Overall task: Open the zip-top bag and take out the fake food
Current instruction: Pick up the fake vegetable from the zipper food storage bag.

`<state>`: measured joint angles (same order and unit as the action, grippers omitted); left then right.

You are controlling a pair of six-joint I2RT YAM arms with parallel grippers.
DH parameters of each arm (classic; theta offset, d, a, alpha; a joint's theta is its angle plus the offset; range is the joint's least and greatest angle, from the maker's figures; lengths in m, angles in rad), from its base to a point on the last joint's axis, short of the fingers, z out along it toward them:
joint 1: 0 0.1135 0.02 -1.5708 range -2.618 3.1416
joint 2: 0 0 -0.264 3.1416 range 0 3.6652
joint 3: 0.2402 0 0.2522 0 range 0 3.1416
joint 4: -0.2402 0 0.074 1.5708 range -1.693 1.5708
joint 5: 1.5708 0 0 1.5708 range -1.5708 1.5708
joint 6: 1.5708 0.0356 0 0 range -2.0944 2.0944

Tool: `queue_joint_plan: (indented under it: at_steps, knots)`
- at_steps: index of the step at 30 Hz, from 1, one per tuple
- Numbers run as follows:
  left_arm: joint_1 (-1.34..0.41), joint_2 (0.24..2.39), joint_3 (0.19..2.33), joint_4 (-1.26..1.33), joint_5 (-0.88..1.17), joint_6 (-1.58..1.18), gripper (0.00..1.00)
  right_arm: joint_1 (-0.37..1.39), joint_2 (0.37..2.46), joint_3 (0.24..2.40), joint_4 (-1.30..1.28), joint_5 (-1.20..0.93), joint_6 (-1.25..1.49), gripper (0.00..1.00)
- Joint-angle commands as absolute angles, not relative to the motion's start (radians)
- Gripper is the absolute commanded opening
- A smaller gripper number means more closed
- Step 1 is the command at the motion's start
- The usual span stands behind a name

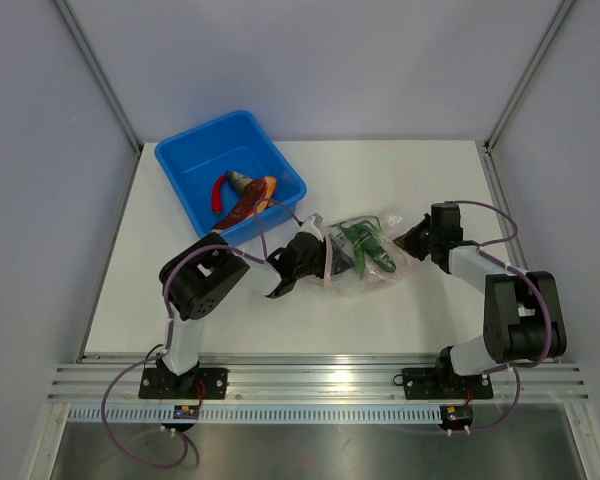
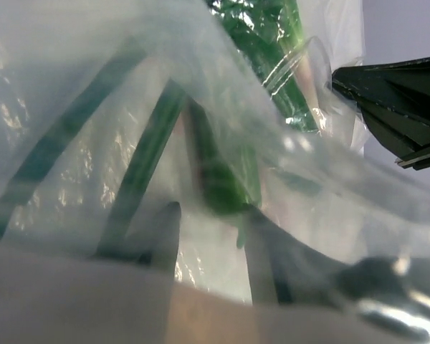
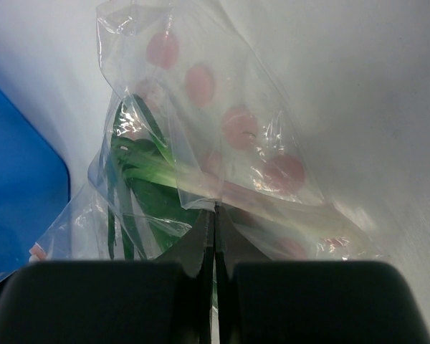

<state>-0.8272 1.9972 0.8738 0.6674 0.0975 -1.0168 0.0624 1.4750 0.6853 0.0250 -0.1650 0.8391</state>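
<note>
The zip-top bag (image 1: pixel 370 262) lies crumpled at the table's middle, clear with pink dots (image 3: pixel 240 127). Green fake food (image 1: pixel 364 240) is still inside it. My left gripper (image 1: pixel 318 256) reaches into the bag's left end. In the left wrist view its jaws (image 2: pixel 213 212) stand apart behind blurry plastic, and a green piece (image 2: pixel 226 179) ends just above the gap. My right gripper (image 1: pixel 412 238) holds the bag's right end, its jaws (image 3: pixel 215 212) shut on a fold of plastic. Its dark body (image 2: pixel 398 107) also shows past the bag.
A blue tub (image 1: pixel 185 160) stands at the back left, just behind the left arm. It holds a red chili (image 1: pixel 218 192), a grey fish (image 1: pixel 242 181) and an orange piece (image 1: pixel 252 204). Grey walls close the table on three sides.
</note>
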Motion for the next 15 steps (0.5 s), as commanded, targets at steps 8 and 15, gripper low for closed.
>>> queue_joint_plan:
  at_steps: [8, 15]
  knots:
    - [-0.845, 2.0, 0.939, 0.604, 0.132, -0.936, 0.53, 0.143, 1.522, 0.73, 0.025, -0.126, 0.813, 0.0]
    - [-0.848, 2.042, 1.038, 0.511, 0.12, -0.904, 0.56, 0.179, 1.545, 0.747, 0.025, -0.106, 0.805, 0.0]
